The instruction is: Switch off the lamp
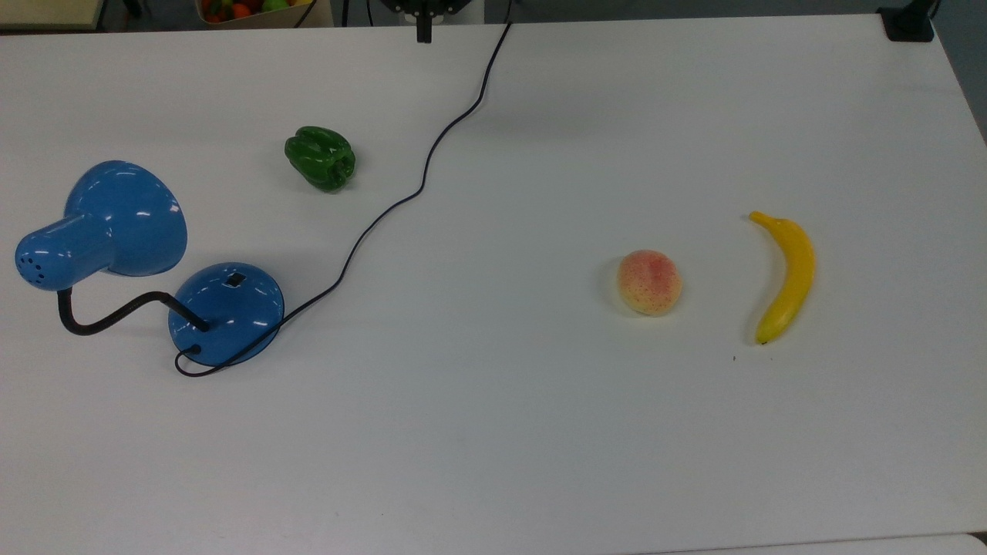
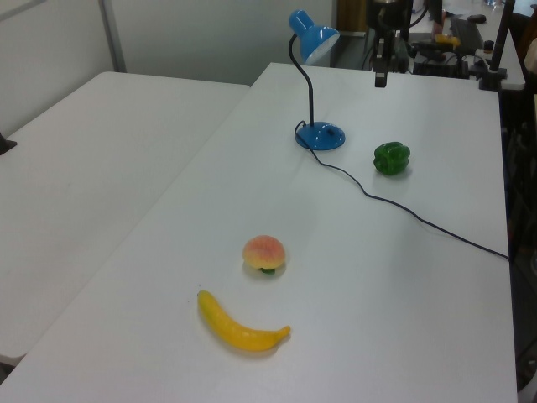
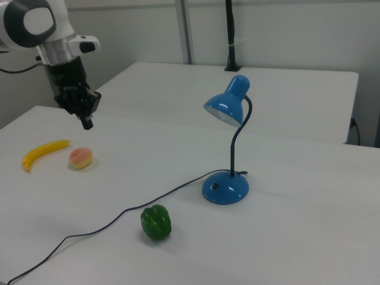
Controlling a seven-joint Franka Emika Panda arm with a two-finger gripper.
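1. Lamp (image 3: 228,145) stands upright on the white table (image 1: 493,432), its blue base (image 1: 227,312) with the small black switch (image 1: 236,279) near the top view's left edge, shade (image 3: 224,107) arched over on the gooseneck; no glow is evident beneath it.
2. Cord (image 1: 401,196) snakes from the base past the pepper (image 1: 321,158) toward the table's far edge; any low approach could snag it and drag the lamp.
3. Peach (image 1: 649,281) and banana (image 1: 786,274) lie well apart from the lamp, posing no hazard.
4. Gripper (image 3: 86,122) hangs high at the far edge, well away from the switch, its fingers appearing pressed together; an off-centre push on the domed base could slide or tip the lamp.
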